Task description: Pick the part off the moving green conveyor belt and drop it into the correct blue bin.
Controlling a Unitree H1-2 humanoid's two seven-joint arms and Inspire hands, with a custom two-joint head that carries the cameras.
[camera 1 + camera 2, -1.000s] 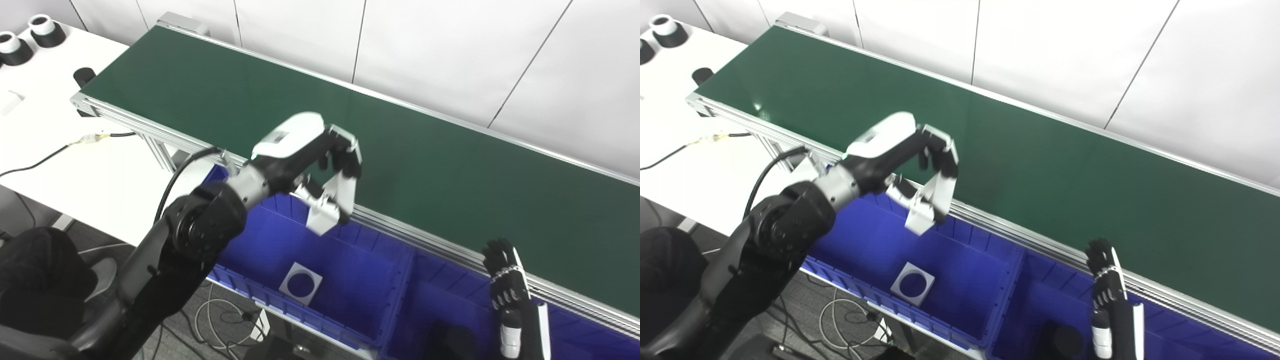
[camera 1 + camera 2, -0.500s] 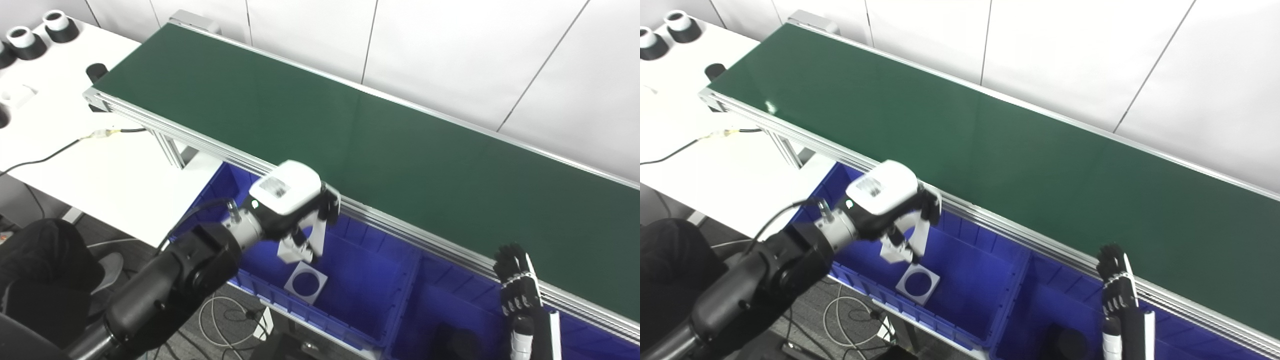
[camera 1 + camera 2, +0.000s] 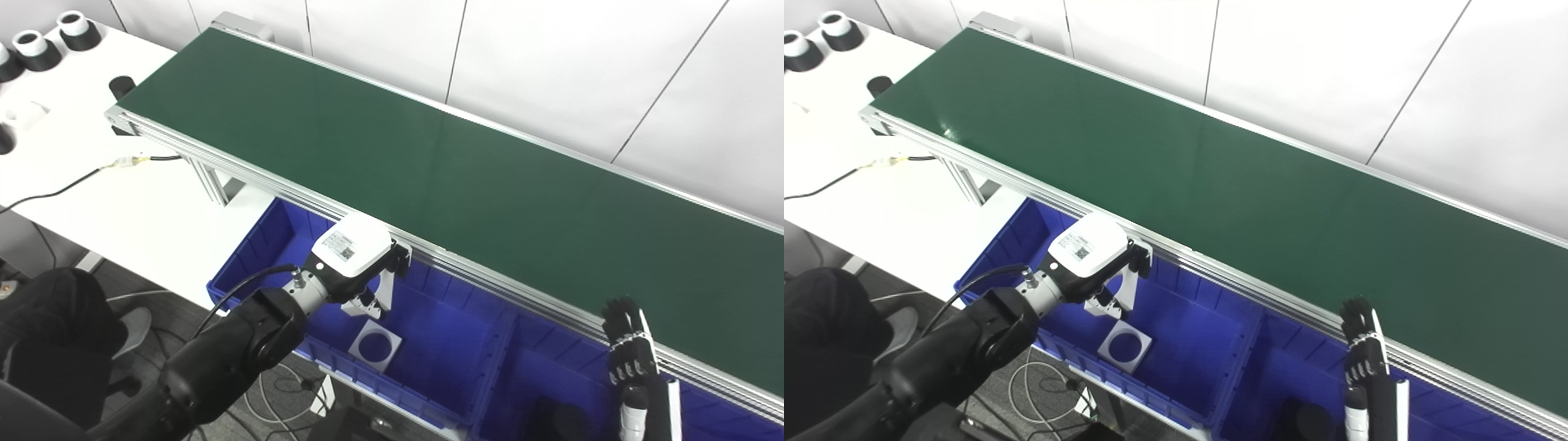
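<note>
drop step: left hand [image 3: 358, 260] over left blue bin [image 3: 465, 318], clamped on pale part [image 3: 378, 296], probably. next: release.

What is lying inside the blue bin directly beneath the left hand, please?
In the blue bin, a flat white square plate with a round hole lies on the floor. The left hand holds a white part above it, hiding the floor behind.

we look down from two head cameras set side by side; both share the conveyor belt [image 3: 429, 165] and the blue bin [image 3: 1206, 349].
</note>
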